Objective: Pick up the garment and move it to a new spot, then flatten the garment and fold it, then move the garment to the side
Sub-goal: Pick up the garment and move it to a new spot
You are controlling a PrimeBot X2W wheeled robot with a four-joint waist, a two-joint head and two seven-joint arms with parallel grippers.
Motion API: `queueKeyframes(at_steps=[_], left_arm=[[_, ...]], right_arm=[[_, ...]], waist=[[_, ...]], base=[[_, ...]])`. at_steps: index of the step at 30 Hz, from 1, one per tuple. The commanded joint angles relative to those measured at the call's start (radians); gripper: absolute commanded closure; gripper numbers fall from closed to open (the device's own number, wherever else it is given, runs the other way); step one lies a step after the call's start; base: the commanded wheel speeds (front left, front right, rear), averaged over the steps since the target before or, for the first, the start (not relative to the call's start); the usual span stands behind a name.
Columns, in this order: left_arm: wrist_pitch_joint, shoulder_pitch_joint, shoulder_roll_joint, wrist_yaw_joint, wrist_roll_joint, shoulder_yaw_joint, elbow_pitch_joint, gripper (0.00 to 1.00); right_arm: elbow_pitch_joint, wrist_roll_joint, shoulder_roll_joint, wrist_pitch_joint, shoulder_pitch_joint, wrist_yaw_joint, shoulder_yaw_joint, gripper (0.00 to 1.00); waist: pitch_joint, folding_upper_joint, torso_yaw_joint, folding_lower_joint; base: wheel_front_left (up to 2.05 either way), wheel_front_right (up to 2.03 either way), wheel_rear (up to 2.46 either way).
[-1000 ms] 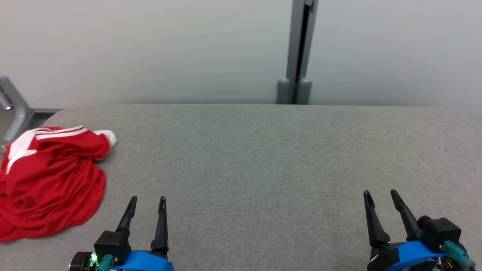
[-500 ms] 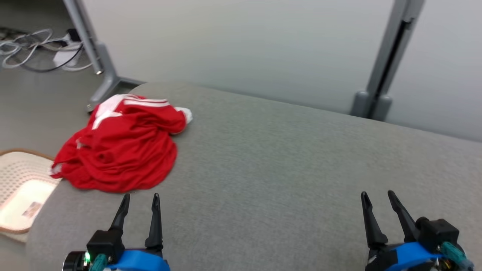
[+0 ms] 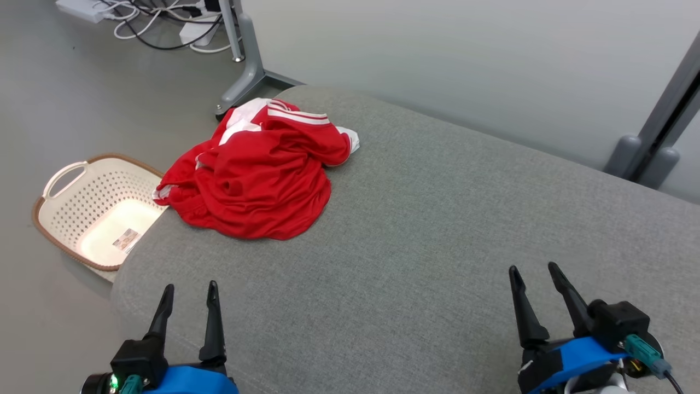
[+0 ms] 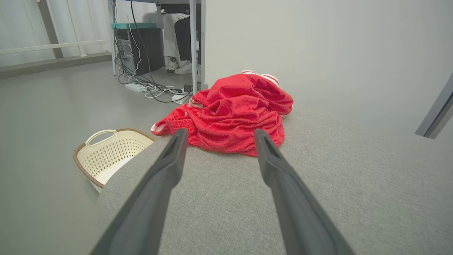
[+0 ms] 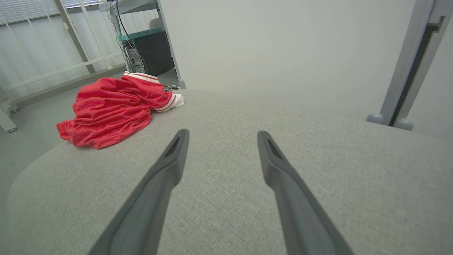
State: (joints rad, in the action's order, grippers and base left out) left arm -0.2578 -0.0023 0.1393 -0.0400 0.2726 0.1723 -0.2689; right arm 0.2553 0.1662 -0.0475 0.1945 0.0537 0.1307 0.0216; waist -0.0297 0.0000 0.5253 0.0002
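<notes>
Lower frame, head view: left gripper (image 3: 190,284) and right gripper (image 3: 532,266), both parted and empty, over the grey padded table (image 3: 437,230). Upper left of centre: red jersey (image 3: 257,180), white-striped, crumpled at the table's corner, hem overhanging a laundry basket (image 3: 71,202). Pickup, flattening, folding and setting aside all remain.

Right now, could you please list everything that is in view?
garment: one, red with white stripes, crumpled on the table's far left corner
table: one, grey fabric, before the robot
laundry basket: one, cream, brown rim, floor left of table
cables: several, white and black, floor beyond the garment
posts: two, grey, behind the table
left gripper: one, dark, open, lower left
right gripper: one, dark, open, lower right
</notes>
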Motion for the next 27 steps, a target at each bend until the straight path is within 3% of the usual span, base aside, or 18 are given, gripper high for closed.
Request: queueKeyframes(at_steps=[1, 12, 19, 27], left_arm=[[-0.006, 0.02, -0.001, -0.011, 0.006, -0.015, 0.011, 0.0], [-0.008, 0.06, -0.008, -0.026, 0.001, -0.05, 0.051, 0.0], [-0.001, 0.023, 0.001, -0.003, 0.033, -0.065, 0.081, 0.0], [0.204, -0.141, 0.08, 0.027, 0.127, -0.125, 0.257, 0.0]], right_arm=[[0.0, -0.008, -0.005, -0.006, 0.025, 0.0, 0.016, 0.0], [0.034, -0.007, -0.005, -0.008, 0.065, 0.0, 0.062, 0.0], [0.043, 0.005, -0.005, 0.006, 0.043, 0.0, 0.043, 0.0], [0.025, -0.004, -0.005, 0.016, 0.014, 0.0, -0.001, 0.0]], waist=[[-0.021, 0.0, 0.017, -0.0002], [-0.026, 0.0, 0.021, -0.0002], [-0.013, 0.0, 0.015, -0.0002], [-0.019, 0.0, 0.011, -0.0002]], base=[[0.0, 0.0, 0.0], [0.0, 0.0, 0.0], [0.0, 0.0, 0.0], [0.0, 0.0, 0.0]])
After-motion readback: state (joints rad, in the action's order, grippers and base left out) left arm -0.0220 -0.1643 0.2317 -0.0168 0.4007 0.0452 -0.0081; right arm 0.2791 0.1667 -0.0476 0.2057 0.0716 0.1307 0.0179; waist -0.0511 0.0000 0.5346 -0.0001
